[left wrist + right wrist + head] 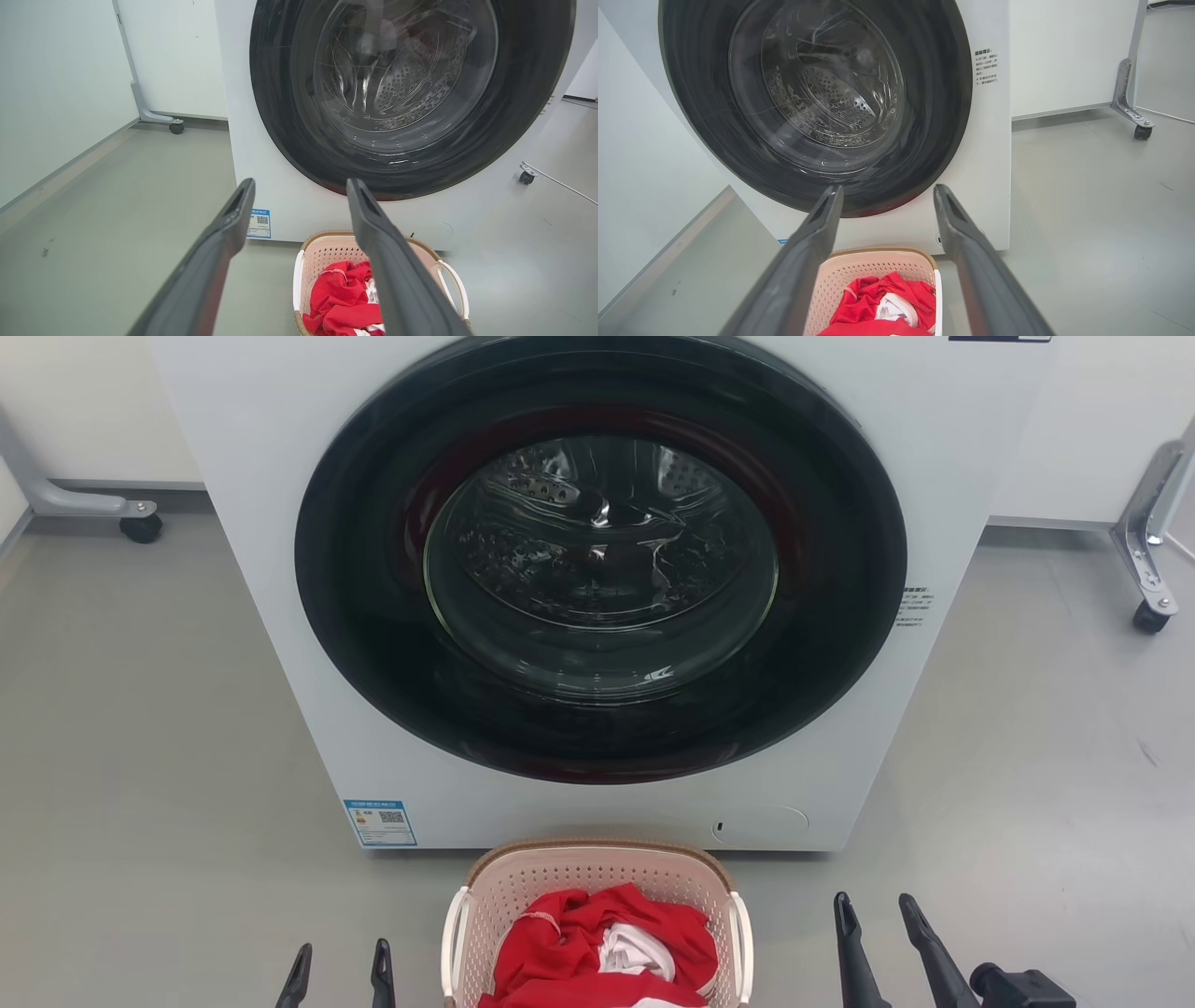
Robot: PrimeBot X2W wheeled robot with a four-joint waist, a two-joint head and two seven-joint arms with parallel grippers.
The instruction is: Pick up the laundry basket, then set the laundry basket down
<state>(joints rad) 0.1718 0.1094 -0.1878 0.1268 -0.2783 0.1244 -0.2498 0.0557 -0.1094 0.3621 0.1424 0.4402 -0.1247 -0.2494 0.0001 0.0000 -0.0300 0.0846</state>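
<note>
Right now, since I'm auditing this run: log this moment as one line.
stage: pre-grasp | left hand: open, free | right hand: open, free | laundry basket: on floor before washer, holds red clothes

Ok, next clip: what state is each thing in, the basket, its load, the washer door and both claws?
laundry basket: standing on the floor, ungripped.
clothes: red and white, bunched inside the basket.
washer door: shut.
left claw: open, empty, left of the basket.
right claw: open, empty, right of the basket.

Laundry basket [560,877] pale pink, perforated, brown woven rim; clothes [560,933] red, white; washer [252,523] white, door [355,569] black.
</note>
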